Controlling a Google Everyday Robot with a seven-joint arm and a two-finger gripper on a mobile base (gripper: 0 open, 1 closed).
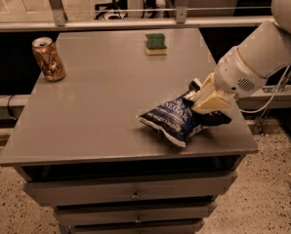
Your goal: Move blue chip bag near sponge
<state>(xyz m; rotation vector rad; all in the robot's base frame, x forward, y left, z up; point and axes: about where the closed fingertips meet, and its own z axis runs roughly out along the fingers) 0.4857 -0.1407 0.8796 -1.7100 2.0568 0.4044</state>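
The blue chip bag [177,118] is a crinkly navy foil bag with white lettering, lying near the front right of the grey table [101,106]. My gripper [207,100] is at the bag's right end, its cream fingers [211,101] closed on the bag's upper right corner. The bag is slightly raised at that end. The sponge [155,43], green top over yellow foam, sits at the table's far edge, well apart from the bag.
A dented copper-coloured can [48,58] stands at the far left of the table. A metal rail [135,23] runs behind the table. Drawers [131,194] are below the top. The table's right edge is close to the bag.
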